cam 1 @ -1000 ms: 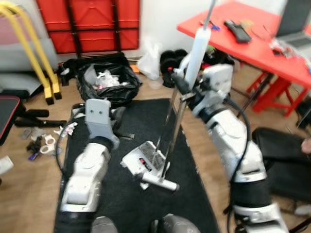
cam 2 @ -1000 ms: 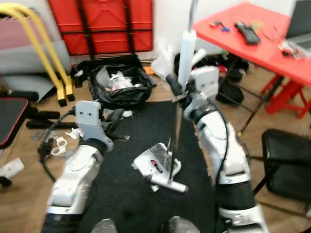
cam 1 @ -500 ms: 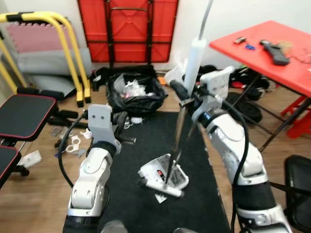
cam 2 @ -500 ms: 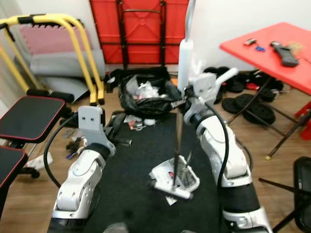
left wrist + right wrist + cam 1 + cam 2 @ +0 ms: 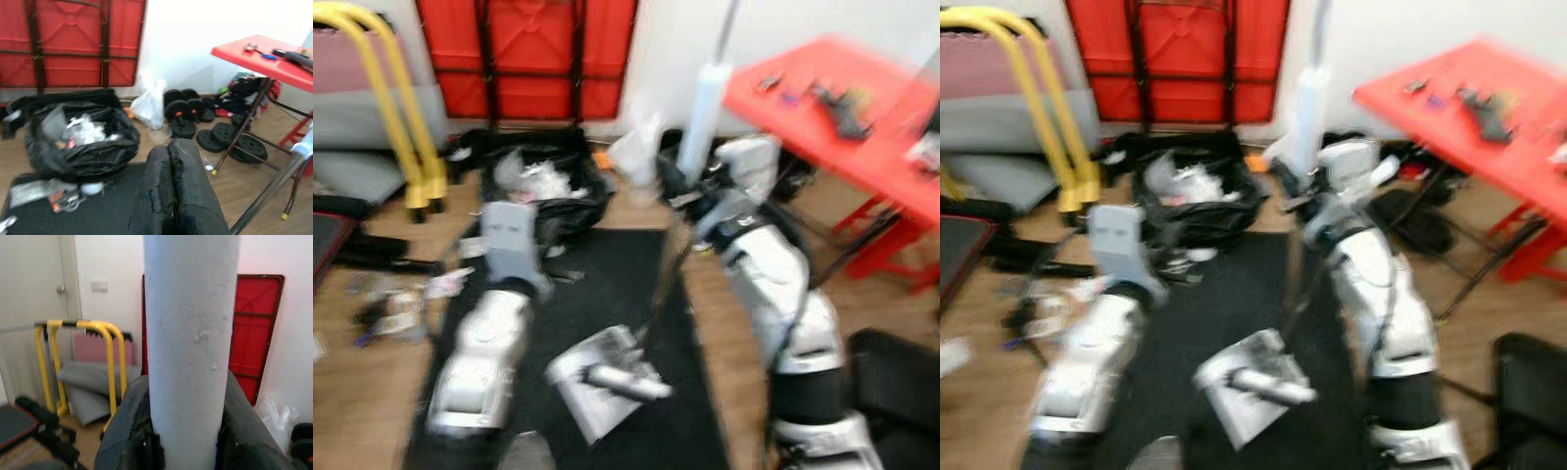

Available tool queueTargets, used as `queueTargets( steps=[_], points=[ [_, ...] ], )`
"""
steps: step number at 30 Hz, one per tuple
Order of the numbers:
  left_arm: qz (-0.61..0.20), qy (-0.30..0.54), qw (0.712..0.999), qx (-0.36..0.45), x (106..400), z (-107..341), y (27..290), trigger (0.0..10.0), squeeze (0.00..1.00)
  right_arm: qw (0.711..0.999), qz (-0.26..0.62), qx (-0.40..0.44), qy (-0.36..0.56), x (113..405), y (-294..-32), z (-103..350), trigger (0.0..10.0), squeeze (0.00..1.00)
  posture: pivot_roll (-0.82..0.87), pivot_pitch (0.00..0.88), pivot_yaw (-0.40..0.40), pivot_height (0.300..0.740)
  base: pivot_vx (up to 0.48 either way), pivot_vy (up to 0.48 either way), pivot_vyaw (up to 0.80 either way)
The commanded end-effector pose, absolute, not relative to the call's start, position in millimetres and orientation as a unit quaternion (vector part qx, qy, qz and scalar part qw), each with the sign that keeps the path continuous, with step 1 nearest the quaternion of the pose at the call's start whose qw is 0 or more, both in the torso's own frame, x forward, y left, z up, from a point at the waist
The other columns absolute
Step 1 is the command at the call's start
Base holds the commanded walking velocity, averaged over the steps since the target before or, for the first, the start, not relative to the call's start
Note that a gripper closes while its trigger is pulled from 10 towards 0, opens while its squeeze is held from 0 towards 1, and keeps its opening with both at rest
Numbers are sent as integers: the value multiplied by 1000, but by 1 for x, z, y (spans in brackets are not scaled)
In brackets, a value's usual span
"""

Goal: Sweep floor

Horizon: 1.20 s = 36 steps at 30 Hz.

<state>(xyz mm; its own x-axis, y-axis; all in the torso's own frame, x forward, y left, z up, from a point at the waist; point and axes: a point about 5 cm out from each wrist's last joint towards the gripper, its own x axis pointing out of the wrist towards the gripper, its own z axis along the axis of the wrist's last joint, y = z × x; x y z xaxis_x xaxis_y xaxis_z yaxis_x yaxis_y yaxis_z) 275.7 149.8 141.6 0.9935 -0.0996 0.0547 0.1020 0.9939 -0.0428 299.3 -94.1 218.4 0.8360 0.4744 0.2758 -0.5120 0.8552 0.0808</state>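
Note:
My right gripper is shut on the white foam grip of a sweeper's upright handle, its black fingers pressed to both sides of the grip. The metal pole runs down to the sweeper head, which lies on the black mat between my arms. My left gripper is shut with nothing in it and hovers over the mat's far left part, pointing toward a full black rubbish bag. Scraps of litter lie on the wooden floor left of the mat.
A red table stands at the right with weight plates under it. A white plastic bag leans on the wall. A yellow frame is at the far left and a black chair near right.
The whole picture has swung and blurred, so the camera is moving. My right gripper keeps its hold on the handle. The sweeper head now lies a little nearer my left arm.

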Motion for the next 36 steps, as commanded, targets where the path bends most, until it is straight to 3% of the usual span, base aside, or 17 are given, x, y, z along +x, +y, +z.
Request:
queueTargets(
  steps=[1, 11, 26, 36],
  points=[
    [-67, -25, 997, -28, 276, 141, 140, 10000, 0, 948, 262, 84, -157, 296, -100, 230, 10000, 0, -94, 51, -168, 740, 0, 0, 800],
    [-56, -24, 998, -30, 276, 141, 143, 10000, 0, 934, 306, 95, -161, 289, -90, 233, 10000, 0, -96, 62, -162, 740, 0, 0, 800],
    [-81, -4, 996, -21, 263, 133, 137, 10000, 0, 950, 240, 97, -175, 305, -99, 237, 10000, 0, -90, 94, -149, 740, 0, 0, 800],
    [-105, -7, 994, 12, 256, 138, 135, 10000, 0, 972, 194, 48, -121, 318, -89, 226, 10000, 0, -81, 137, -144, 740, 0, 0, 0]
  ],
)
